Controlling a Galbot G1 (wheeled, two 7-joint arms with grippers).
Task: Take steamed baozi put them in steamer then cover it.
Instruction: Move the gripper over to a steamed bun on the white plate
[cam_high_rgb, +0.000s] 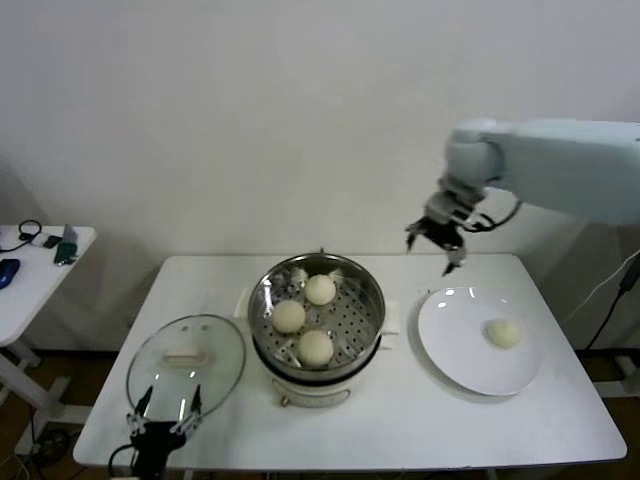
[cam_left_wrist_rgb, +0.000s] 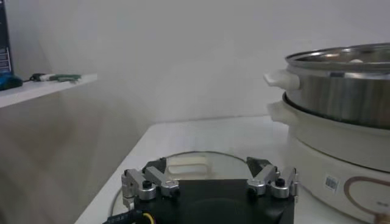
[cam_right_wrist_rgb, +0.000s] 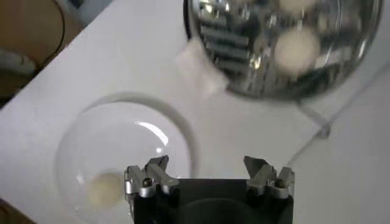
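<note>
The steamer (cam_high_rgb: 372, 303) stands mid-table on its white base, with three steamed baozi inside (cam_high_rgb: 320, 289) (cam_high_rgb: 288, 316) (cam_high_rgb: 315, 347). Another baozi (cam_high_rgb: 503, 333) lies on the white plate (cam_high_rgb: 455, 345) to its right. The cover (cam_high_rgb: 186, 360), a glass lid with a cream handle, rests flat on the table left of the steamer. My right gripper (cam_high_rgb: 437, 242) hangs open and empty, high above the gap between steamer and plate. In the right wrist view the plate (cam_right_wrist_rgb: 131, 152), its baozi (cam_right_wrist_rgb: 102, 187) and the steamer (cam_right_wrist_rgb: 244, 42) lie below the gripper (cam_right_wrist_rgb: 207, 173). My left gripper (cam_high_rgb: 168, 405) is open at the cover's near edge.
In the left wrist view the left gripper (cam_left_wrist_rgb: 207, 175) faces the cover's handle (cam_left_wrist_rgb: 186, 162), with the steamer wall (cam_left_wrist_rgb: 341, 91) off to one side. A small side table (cam_high_rgb: 40, 262) with a few items stands to the far left. A bare strip of table (cam_high_rgb: 430, 425) runs along the front.
</note>
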